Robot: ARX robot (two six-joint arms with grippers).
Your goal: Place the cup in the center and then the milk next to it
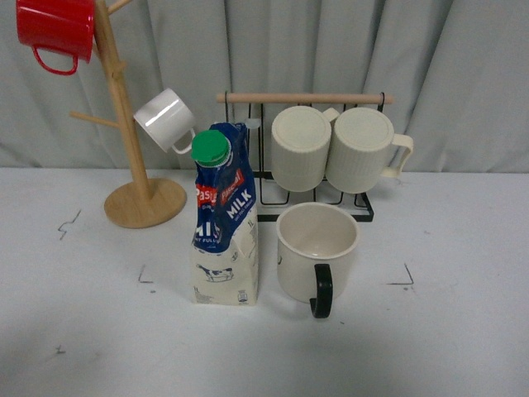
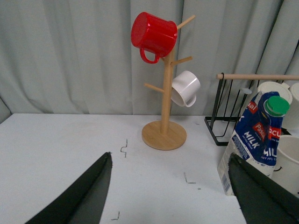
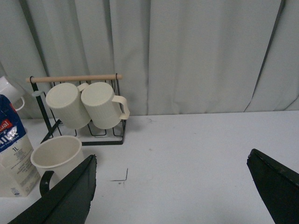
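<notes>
The cup [image 1: 316, 248], a wide cream mug with a black handle facing front, stands upright in the center [image 1: 173, 285], the white patch bounded by small black corner marks. The milk [image 1: 225, 217], a blue-and-white carton with a green cap, stands upright just left of the cup, a small gap apart. Neither arm shows in the front view. My left gripper [image 2: 170, 186] is open over bare table, the milk [image 2: 254, 140] by its one finger. My right gripper [image 3: 173, 186] is open, the cup [image 3: 57, 156] beyond its one finger. Both hold nothing.
A wooden mug tree [image 1: 136, 190] at back left carries a red mug [image 1: 56, 29] and a small white mug [image 1: 165, 118]. A black wire rack [image 1: 318, 198] behind the cup holds two ribbed cream mugs [image 1: 331, 149]. A grey curtain hangs behind the table.
</notes>
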